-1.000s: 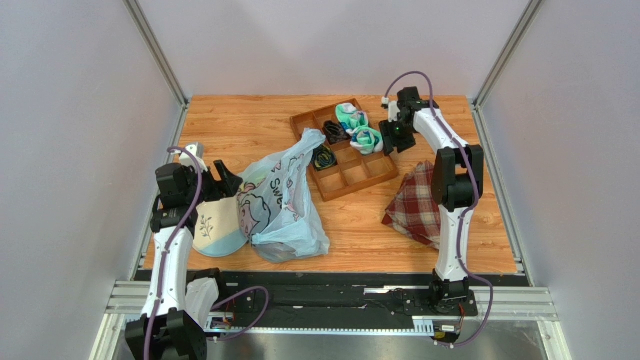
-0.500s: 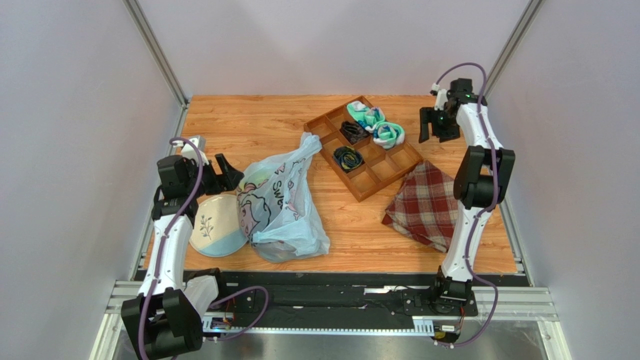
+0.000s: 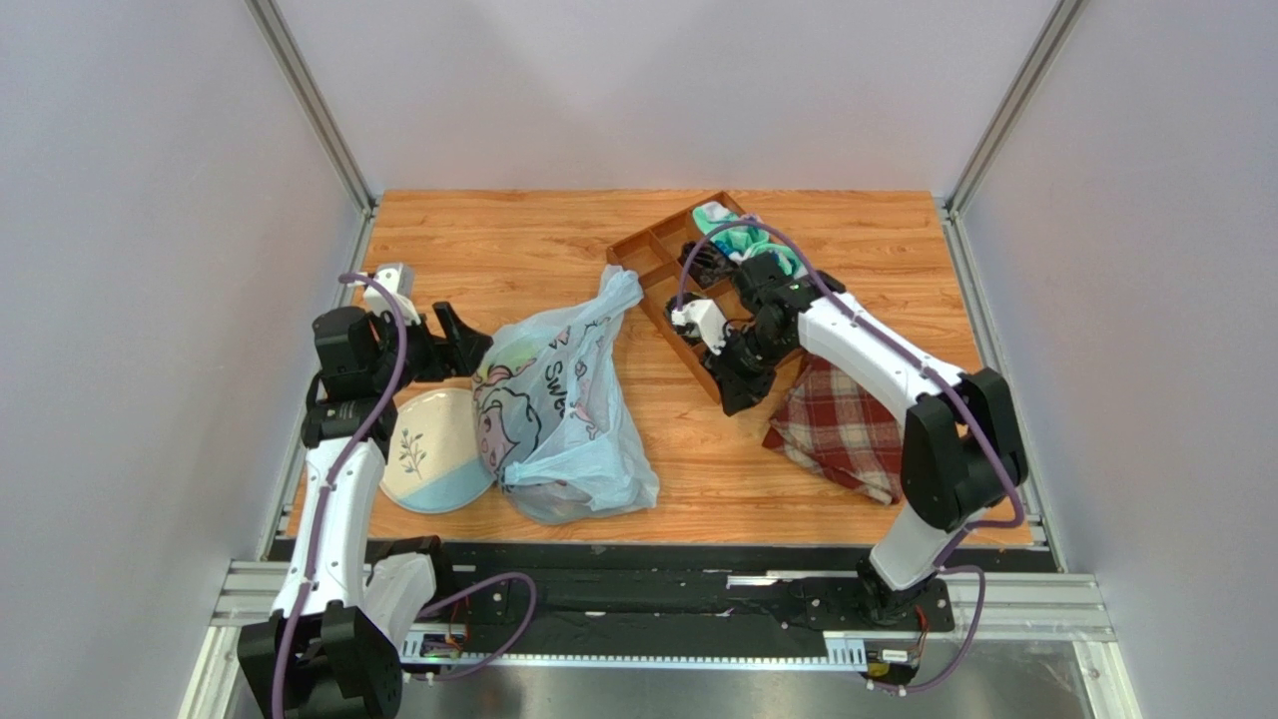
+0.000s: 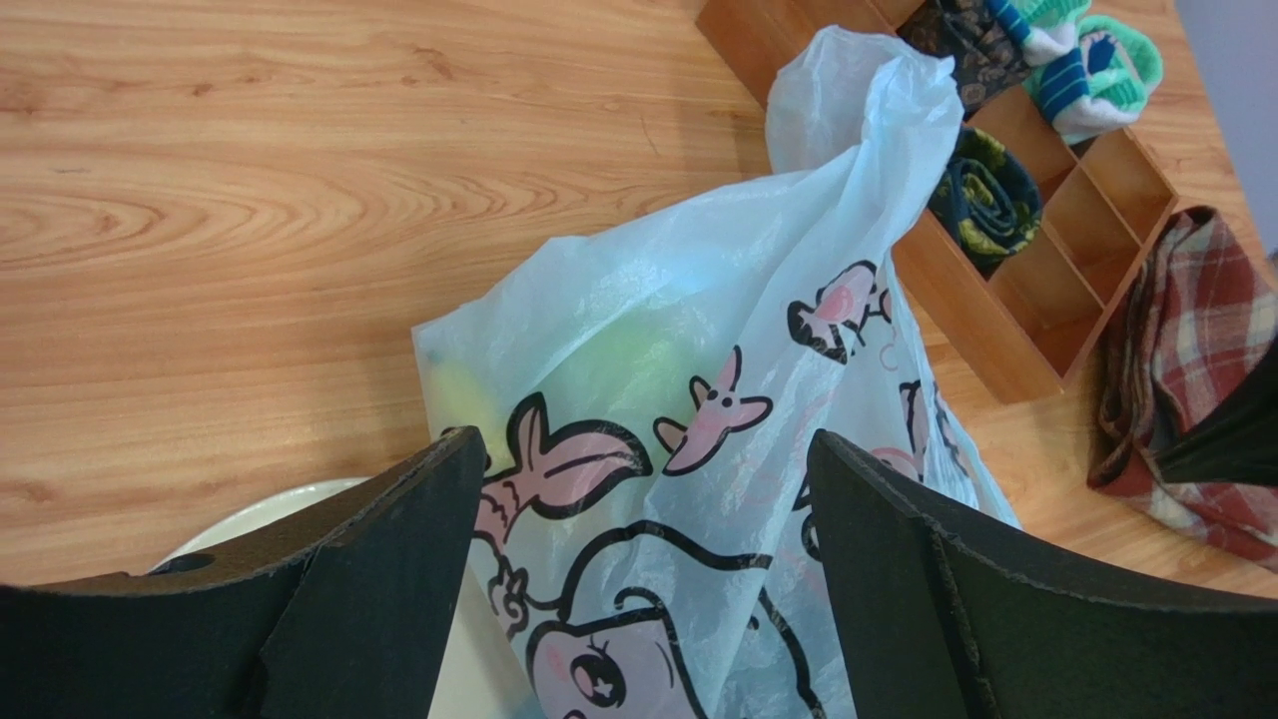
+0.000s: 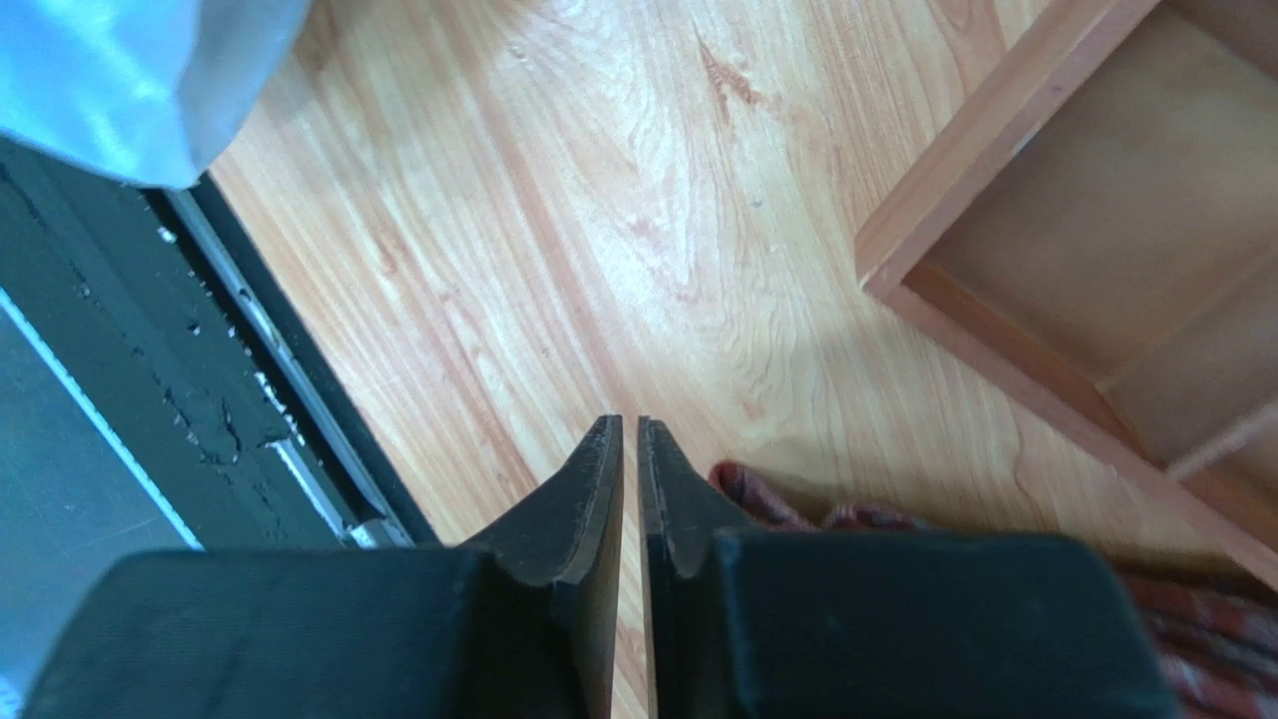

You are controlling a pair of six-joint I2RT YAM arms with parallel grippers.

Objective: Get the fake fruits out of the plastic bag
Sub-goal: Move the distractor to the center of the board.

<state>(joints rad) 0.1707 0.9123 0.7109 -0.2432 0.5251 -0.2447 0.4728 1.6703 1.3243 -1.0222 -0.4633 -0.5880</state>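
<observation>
1 plastic bag (image 3: 563, 420), print reads "Swe"; 1 tray (image 3: 660, 247); 1 plate (image 3: 428, 468). My left fingers (image 4: 375, 584) released, right fingers (image 5: 578, 510) clenched, empty.

The white-shelled left arm (image 3: 339, 502) and right arm (image 3: 873, 349) have black joints, looping purple cables (image 3: 503, 575) and matte black wedge-shaped fingers (image 4: 375, 584).

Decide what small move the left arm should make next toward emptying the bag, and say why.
Probably ease the left gripper forward and close on the plastic bag: its jaws stand open, framing the film, with green fruit shapes still inside. The right gripper is shut, off beside the plaid cloth.
</observation>
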